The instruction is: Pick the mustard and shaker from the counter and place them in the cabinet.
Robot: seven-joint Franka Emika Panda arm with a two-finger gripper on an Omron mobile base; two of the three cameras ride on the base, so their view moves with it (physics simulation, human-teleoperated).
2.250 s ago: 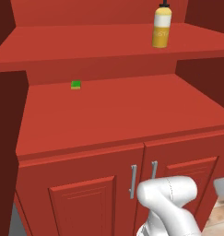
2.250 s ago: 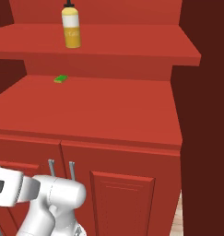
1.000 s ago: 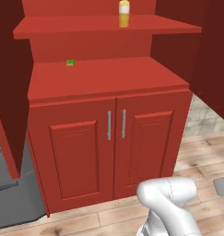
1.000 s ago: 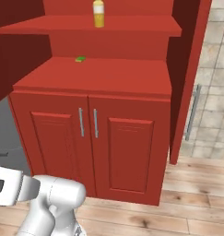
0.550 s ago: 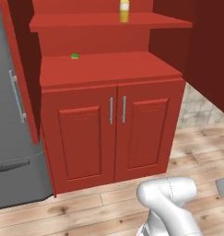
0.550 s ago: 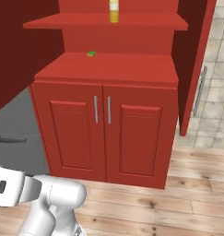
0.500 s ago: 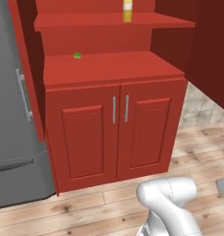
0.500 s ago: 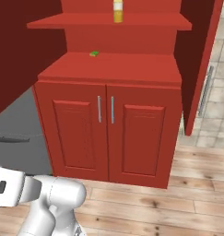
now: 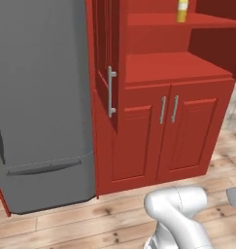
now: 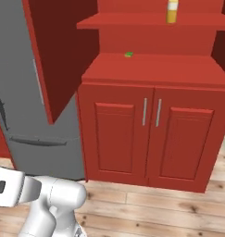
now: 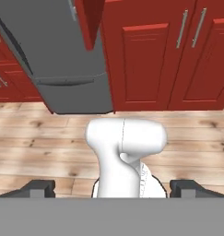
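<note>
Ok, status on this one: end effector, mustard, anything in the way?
End effector open, empty. Mustard upright on upper cabinet shelf. Shaker unseen. Nothing obstructing.

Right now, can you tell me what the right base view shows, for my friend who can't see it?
A tall red cabinet stands open, with the yellow mustard on its upper shelf and a tiny green block on the shelf below. A grey fridge stands to its left, on a wooden floor.
</note>
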